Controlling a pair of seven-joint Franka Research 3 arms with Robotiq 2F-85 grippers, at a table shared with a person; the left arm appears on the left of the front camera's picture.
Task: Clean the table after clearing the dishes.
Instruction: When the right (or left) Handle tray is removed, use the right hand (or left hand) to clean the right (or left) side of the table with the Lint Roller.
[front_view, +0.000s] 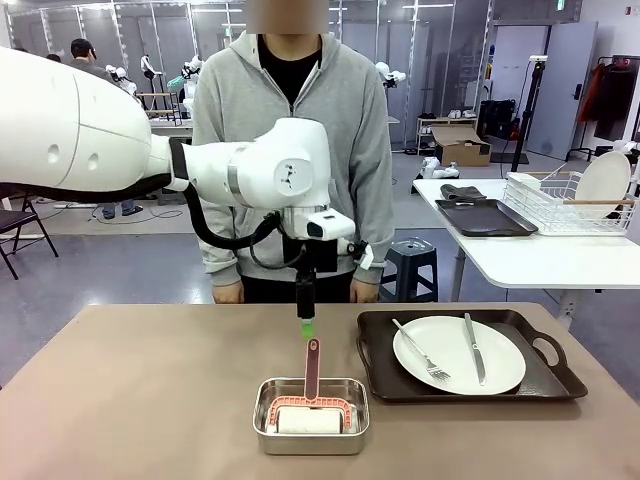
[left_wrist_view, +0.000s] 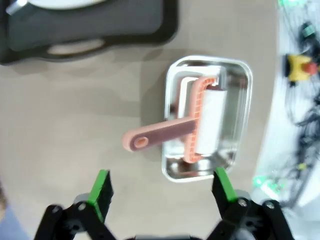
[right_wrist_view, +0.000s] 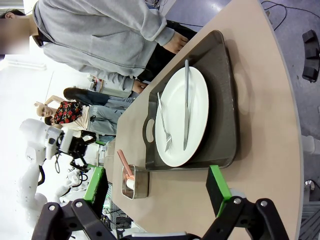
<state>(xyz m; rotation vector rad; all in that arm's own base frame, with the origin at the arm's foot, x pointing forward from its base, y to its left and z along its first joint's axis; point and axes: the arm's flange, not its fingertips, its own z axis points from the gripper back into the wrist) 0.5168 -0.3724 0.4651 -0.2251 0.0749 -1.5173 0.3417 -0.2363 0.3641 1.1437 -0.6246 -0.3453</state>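
The tabletop (front_view: 150, 400) carries a dark tray (front_view: 545, 385) on its right side, holding a white plate (front_view: 500, 365) with a fork (front_view: 422, 355) and a knife (front_view: 473, 350) on it. A steel pan (front_view: 262, 425) near the front edge contains a pink-handled roller (front_view: 313, 370). The left gripper (front_view: 306, 328) hangs just above the handle tip, jaws spread wide, gripping nothing. The right gripper (right_wrist_view: 156, 182), jaws likewise spread and empty, stands clear of the tray.

Left arm (front_view: 100, 140) across the middle, left tool (front_view: 306, 328) downward, jaws wide apart; right tool (right_wrist_view: 156, 182) likewise wide.
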